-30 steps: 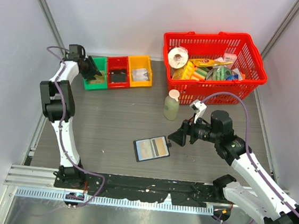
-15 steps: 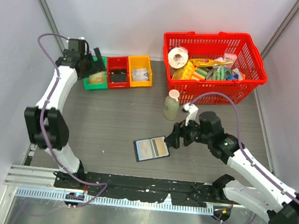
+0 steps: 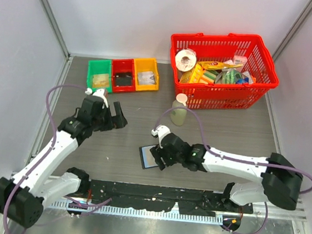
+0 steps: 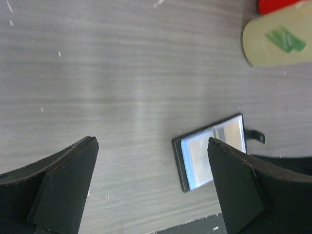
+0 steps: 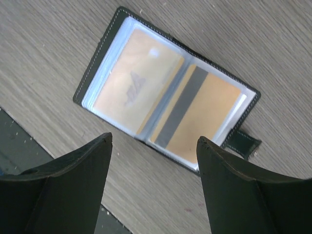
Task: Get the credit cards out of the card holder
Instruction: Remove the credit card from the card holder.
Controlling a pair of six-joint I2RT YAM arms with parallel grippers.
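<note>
The black card holder (image 5: 97, 73) lies open flat on the table. Its clear pockets show two yellow-orange credit cards, one plain (image 5: 134, 87) and one with a grey stripe (image 5: 204, 117). My right gripper (image 5: 153, 139) is open just above its near edge and touches nothing. From above, the right gripper (image 3: 160, 155) covers the right part of the card holder (image 3: 147, 156). My left gripper (image 3: 117, 116) hovers open and empty over the table, to the left of the holder. In the left wrist view the left gripper (image 4: 151, 141) has the card holder (image 4: 195, 158) beyond its right finger.
Green (image 3: 91, 72), red (image 3: 123, 64) and orange (image 3: 147, 62) trays stand at the back left, each with something in it. A pale bottle (image 3: 179, 112) stands in front of a red basket (image 3: 224, 101) full of groceries at the back right.
The left arm has swung from the green tray down to the middle left of the table and its gripper has opened. The right gripper has moved left and down over the card holder.
</note>
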